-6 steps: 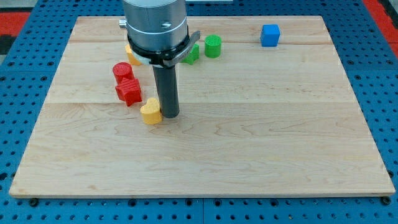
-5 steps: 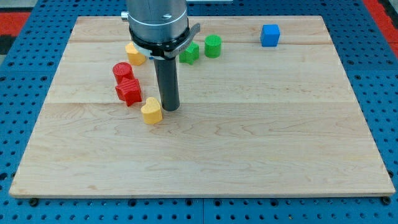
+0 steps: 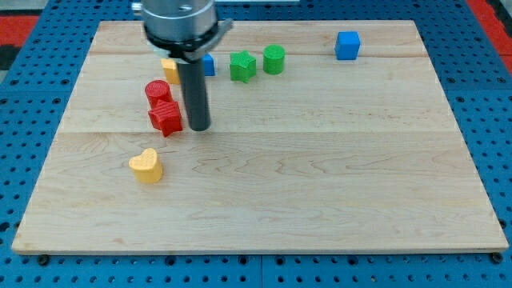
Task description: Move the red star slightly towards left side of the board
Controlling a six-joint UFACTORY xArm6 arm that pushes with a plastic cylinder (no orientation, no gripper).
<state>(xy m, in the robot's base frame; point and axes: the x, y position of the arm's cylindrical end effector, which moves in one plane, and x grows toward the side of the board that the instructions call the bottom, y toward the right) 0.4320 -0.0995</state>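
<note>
The red star [image 3: 166,118] lies on the wooden board [image 3: 320,160] at the view's upper left, touching a red cylinder [image 3: 158,92] just above it. My tip [image 3: 198,127] stands just right of the red star, very close to its right side; whether it touches cannot be told. A yellow heart [image 3: 146,166] lies below and left of the star, apart from it.
A yellow block [image 3: 170,70] and a blue block [image 3: 208,65] sit partly hidden behind the rod. A green star [image 3: 242,66] and a green cylinder [image 3: 274,58] lie right of them. A blue cube [image 3: 347,45] is at the view's top right.
My tip moved up and left, from beside the yellow heart to beside the red star. The yellow heart now lies farther down and left. The blue block behind the rod has come into view.
</note>
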